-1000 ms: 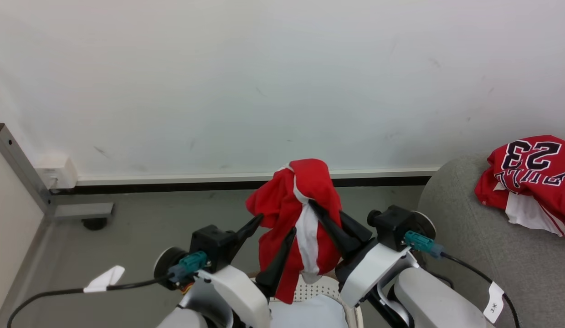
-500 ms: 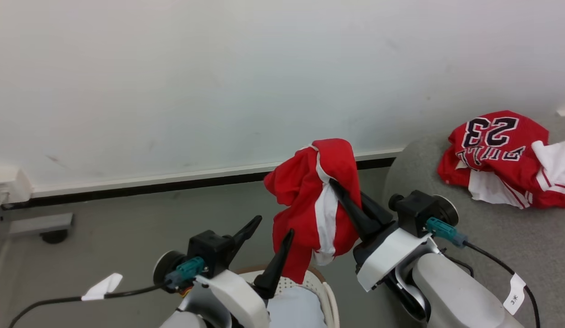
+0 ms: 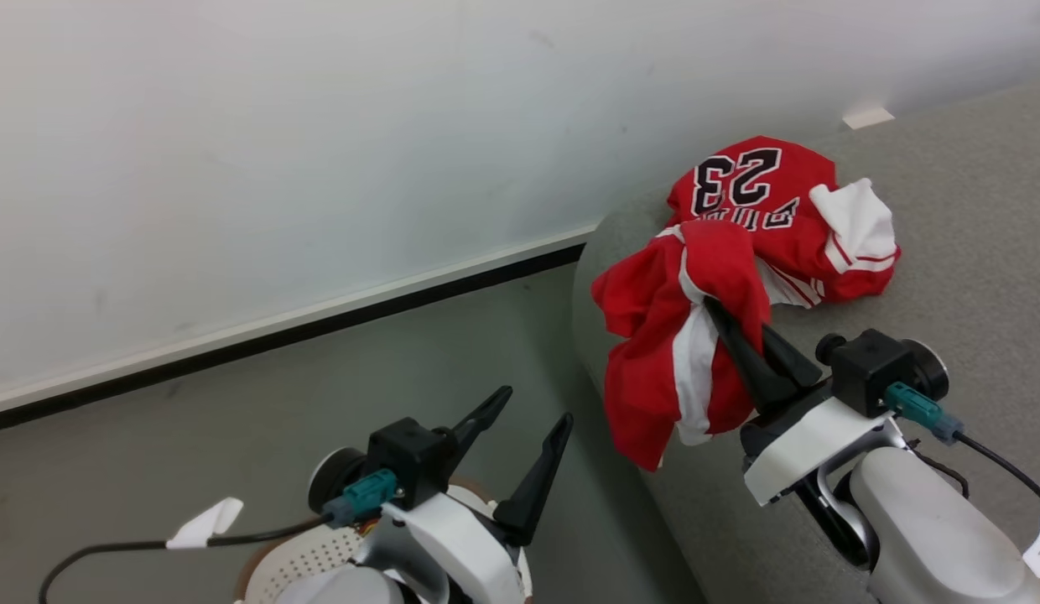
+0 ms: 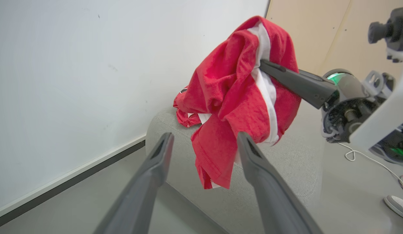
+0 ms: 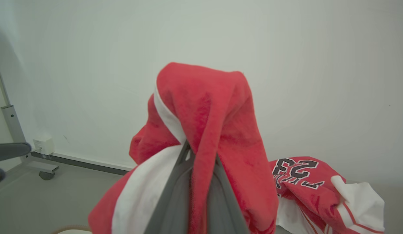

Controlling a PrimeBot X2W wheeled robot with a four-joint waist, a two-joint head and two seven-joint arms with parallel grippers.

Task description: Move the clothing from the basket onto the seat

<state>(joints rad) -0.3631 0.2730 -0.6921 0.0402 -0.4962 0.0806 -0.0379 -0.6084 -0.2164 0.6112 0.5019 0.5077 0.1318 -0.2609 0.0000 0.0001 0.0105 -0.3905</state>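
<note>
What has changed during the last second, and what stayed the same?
The robot turned right: the right gripper carried the garment from above the basket to over the edge of the seat, beside the jersey, away from the left gripper. Unchanged: its grip on the garment, the left gripper open, the jersey on the seat.

Bright even light, soft shadows, wide-angle distortion
</note>
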